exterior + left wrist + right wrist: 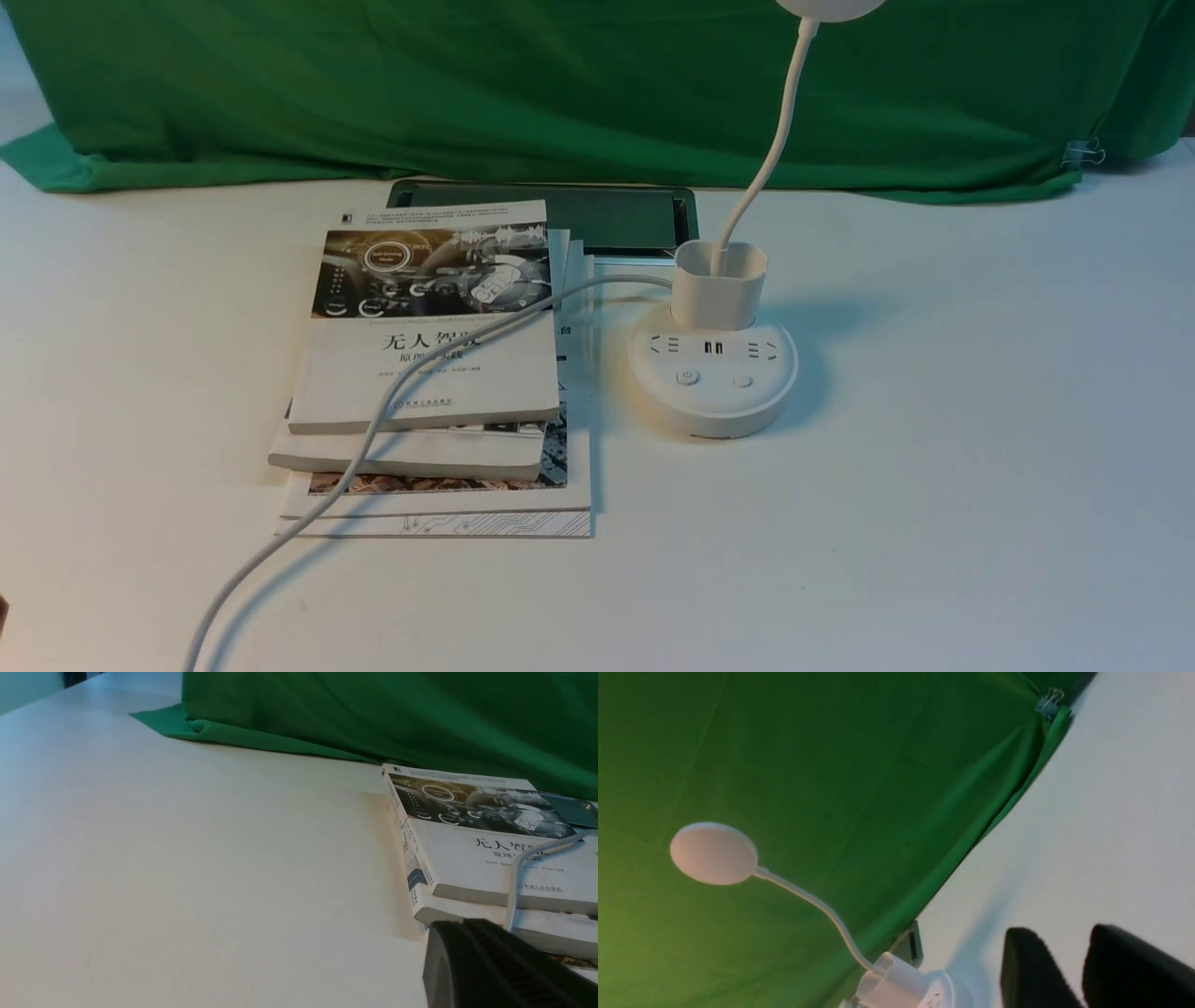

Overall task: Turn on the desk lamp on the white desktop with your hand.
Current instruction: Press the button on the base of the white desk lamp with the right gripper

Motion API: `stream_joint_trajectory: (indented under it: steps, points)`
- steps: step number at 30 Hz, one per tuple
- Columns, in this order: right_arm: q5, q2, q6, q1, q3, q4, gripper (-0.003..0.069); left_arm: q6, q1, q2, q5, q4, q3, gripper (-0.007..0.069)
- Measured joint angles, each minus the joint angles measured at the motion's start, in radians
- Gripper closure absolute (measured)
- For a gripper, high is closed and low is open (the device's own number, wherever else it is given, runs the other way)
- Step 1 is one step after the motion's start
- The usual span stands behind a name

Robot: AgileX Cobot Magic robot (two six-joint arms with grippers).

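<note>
The white desk lamp stands on the white desktop (934,523), right of centre. Its round base (714,411) bears sockets, USB ports and two buttons (687,377). An oval cup (719,280) sits on the base, and a thin gooseneck (773,154) rises to the head (826,5) at the top edge. No light shows from the lamp. The lamp head (713,853) also shows in the right wrist view. My right gripper (1062,938) is open and empty, above the desk beside the base (941,994). My left gripper (462,924) is shut and empty, near the books. Neither gripper shows in the front view.
A stack of books (429,373) lies left of the lamp, with the lamp's white cord (373,429) running over it toward the front left. A dark flat panel (607,215) lies behind the books. Green cloth (560,84) hangs along the back, held by a clip (1083,154).
</note>
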Motion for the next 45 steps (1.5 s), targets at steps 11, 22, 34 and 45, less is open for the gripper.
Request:
stream_joint_trajectory:
  steps: [11, 22, 34, 45]
  points:
    - [0.048, 0.085, -0.521, 0.023, -0.198, -0.014, 0.0559, 0.0, 0.0, 0.0, 0.0, 0.0, 0.0, 0.0603]
    - [0.588, 0.741, -1.107, 0.062, -0.903, -0.016, 0.0631, 0.0, 0.0, 0.0, 0.0, -0.005, 0.0, 0.0603]
    - [0.954, 1.393, -1.257, 0.389, -1.235, -0.026, 0.063, 0.0, 0.0, 0.0, 0.0, 0.0, 0.0, 0.0603]
    - [0.895, 1.833, -1.258, 0.442, -1.52, -0.053, 0.063, 0.0, 0.0, 0.0, 0.0, 0.0, 0.0, 0.0603]
